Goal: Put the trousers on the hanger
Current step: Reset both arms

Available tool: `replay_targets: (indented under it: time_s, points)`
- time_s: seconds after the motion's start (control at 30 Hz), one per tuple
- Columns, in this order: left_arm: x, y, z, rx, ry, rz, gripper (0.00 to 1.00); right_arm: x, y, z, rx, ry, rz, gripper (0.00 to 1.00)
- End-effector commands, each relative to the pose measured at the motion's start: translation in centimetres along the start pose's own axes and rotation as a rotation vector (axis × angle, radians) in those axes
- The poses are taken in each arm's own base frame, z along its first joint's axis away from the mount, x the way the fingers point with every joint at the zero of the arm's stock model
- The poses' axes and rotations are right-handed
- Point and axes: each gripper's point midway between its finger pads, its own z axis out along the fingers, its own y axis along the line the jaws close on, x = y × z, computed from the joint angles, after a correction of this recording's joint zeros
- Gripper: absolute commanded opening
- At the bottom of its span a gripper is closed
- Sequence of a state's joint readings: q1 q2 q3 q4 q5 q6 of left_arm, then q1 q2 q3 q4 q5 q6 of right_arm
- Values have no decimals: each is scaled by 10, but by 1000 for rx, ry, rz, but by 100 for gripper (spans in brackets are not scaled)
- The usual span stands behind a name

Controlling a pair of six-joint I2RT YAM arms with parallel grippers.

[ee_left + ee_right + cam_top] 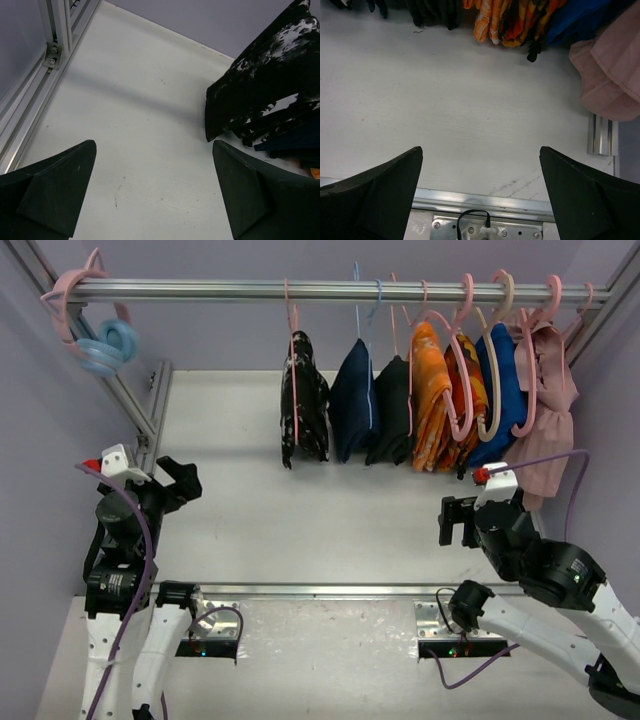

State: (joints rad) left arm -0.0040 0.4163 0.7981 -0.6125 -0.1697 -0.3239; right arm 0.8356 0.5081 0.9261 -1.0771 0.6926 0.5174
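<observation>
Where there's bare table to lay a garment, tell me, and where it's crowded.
The widest bare table lies between the left gripper and right gripper, bordered behind by hanging clothes, in front by the aluminium strip. A smaller patch sits between the frame post and the trousers. Crowded: the rod from trousers to pink garment.

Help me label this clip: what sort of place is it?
Likely a robotics lab cell mocked up as a wardrobe: aluminium-profile rail hung with black-and-white splattered trousers and other clothes, white tabletop, plain lilac walls.
</observation>
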Motion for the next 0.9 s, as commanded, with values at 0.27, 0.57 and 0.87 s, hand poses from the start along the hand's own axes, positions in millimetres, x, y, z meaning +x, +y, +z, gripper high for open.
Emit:
replay_targets:
  time_s: [0.27, 0.57, 0.87]
  points:
    - [-18, -11, 3, 53, -84, -2, 100, 1, -10, 3, 61, -40, 33, 99]
    - [-22, -12, 3, 54, -93, -1, 100, 9, -7, 12, 67, -28, 13, 99]
    - [-21, -16, 2, 81, -87, -7, 100, 10, -4, 14, 57, -31, 14, 99]
